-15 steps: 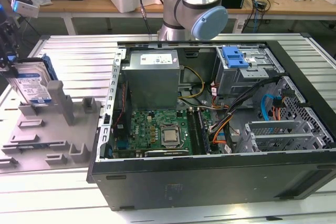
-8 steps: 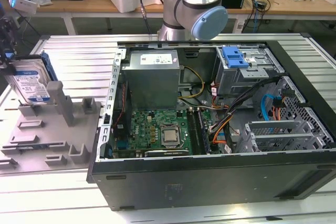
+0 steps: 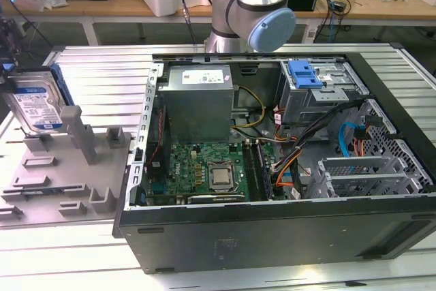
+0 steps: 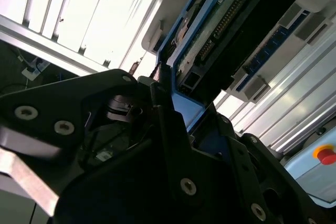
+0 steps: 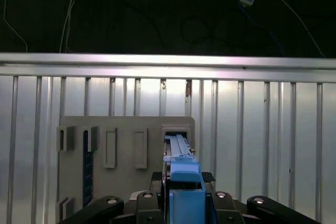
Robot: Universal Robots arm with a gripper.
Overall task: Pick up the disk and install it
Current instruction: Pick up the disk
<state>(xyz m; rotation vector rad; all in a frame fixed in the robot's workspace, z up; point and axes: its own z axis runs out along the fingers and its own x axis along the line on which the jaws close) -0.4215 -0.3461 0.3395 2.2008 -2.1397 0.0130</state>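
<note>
— Where is the disk [image 3: 37, 103]?
— Upright over the grey slotted holder [image 3: 75, 168], at its end on the exterior view's left. Whether its lower edge touches a slot cannot be told.
— And the gripper [image 5: 182, 178]?
— In the first wrist view its fingers are clenched on the disk's blue carrier frame, one on each side.
— The open computer case [image 3: 272, 236]?
— Just beside the holder, on the exterior view's right.
</note>
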